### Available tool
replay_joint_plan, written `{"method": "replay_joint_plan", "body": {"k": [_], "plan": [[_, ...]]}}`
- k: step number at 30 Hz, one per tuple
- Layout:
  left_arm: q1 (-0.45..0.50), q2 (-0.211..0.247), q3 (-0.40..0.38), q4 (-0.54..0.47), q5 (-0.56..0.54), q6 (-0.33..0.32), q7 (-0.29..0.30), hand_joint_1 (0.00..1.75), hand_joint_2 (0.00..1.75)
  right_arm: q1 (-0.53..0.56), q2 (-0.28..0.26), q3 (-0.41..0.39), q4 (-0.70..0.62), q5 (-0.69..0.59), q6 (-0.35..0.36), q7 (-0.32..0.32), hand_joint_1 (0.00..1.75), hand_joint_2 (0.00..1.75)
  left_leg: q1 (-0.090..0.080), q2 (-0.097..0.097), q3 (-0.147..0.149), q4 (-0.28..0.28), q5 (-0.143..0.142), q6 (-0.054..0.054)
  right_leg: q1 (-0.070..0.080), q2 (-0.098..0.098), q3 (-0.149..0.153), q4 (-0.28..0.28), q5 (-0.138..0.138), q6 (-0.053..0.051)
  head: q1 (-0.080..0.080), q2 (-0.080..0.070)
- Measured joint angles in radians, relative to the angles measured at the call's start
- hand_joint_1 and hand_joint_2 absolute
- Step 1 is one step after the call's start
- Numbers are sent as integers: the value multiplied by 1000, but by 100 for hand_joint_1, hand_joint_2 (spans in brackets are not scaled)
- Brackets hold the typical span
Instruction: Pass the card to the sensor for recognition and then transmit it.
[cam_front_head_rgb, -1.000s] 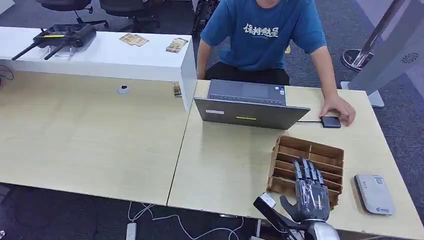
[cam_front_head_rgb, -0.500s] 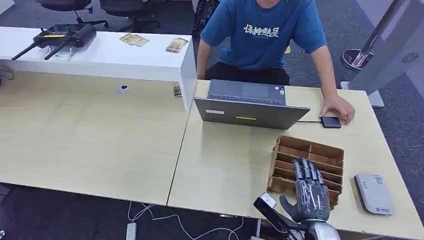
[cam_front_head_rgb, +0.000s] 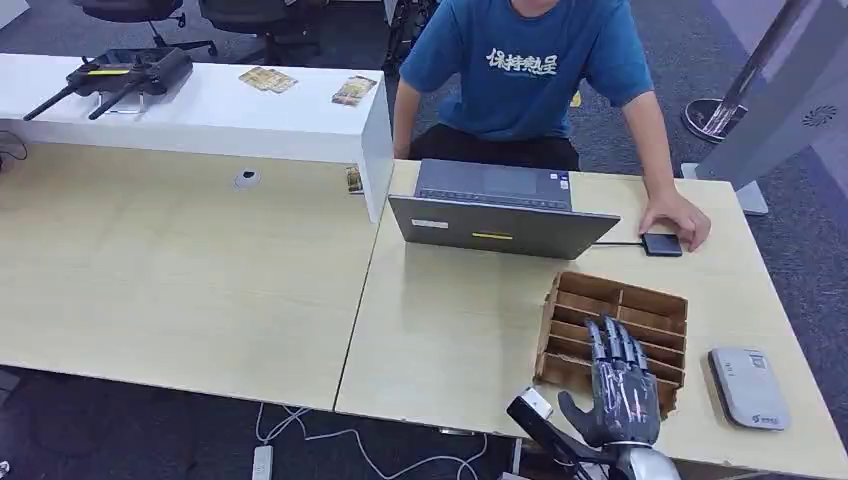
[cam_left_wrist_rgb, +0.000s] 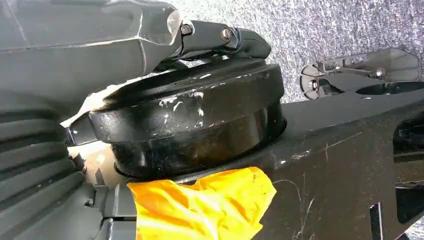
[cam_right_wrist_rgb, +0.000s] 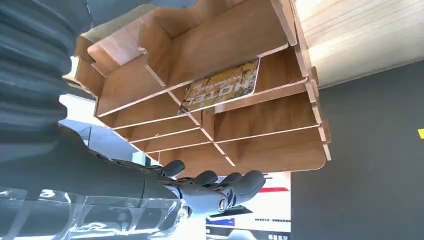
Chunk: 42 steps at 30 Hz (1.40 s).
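- Reaching over the wooden card rack (cam_front_head_rgb: 615, 335), the right hand (cam_front_head_rgb: 622, 385) hovers with fingers extended and slightly apart, holding nothing. The fingertips (cam_right_wrist_rgb: 235, 182) are over the rack's middle, clear of the card.
- Card location: the card (cam_right_wrist_rgb: 220, 86), yellow-patterned and printed "HOTEL", lies in one compartment of the rack, resting against a divider, about midway along the rack. Its long axis runs along the compartment, parallel to the dividers. Its printed face is turned outward toward the wrist camera.
- Left hand (cam_left_wrist_rgb: 40, 190): its ribbed cover shows in the left wrist view; finger state cannot be told.
- Sensor: the small black reader (cam_front_head_rgb: 661, 244) sits on the counter (cam_front_head_rgb: 450, 330) beyond the rack, beside the laptop (cam_front_head_rgb: 500, 215), with a person's hand (cam_front_head_rgb: 680, 215) touching it.
- Risk 1: the compartments are narrow. Thick fingers may jam against dividers or push the card flat and deeper, beyond reach.
- Risk 2: the rack looks light and unfixed. A sideways finger load could tip or slide it along the counter.
- Risk 3: a thin card pinched by one edge may slip or rotate on withdrawal.
- Risk 4: the person's hand at the reader lies where the card must go; contact is possible.
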Motion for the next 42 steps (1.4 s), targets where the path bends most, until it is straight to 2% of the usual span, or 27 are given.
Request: {"method": "replay_joint_plan", "body": {"k": [1,4,6,8,10,42], "plan": [[0,0,0,0,0,0,0,0,175,0,0,0,0,0,0,0,175,175,0,0,0,0,0,0,0,0,0,0,0,0,0,0],[0,0,0,0,0,0,0,0,175,0,0,0,0,0,0,0,173,175,0,0,0,0,0,0,0,0,0,0,0,0,0,0],[0,0,0,0,0,0,0,0,175,0,0,0,0,0,1,-3,162,175,0,0,0,0,0,0,0,0,0,0,0,0,0,0],[0,0,0,0,0,0,0,0,175,0,0,0,0,0,1,-3,162,175,0,0,0,0,0,0,0,0,0,0,0,0,0,0],[0,0,0,0,0,0,0,0,175,0,0,0,0,-1,2,-3,171,175,0,0,0,0,0,0,0,0,0,0,0,0,0,0],[0,0,0,0,0,0,0,0,175,-2,-1,0,-8,-5,7,-3,171,175,0,0,0,0,0,0,0,0,0,0,0,0,0,0]]}}
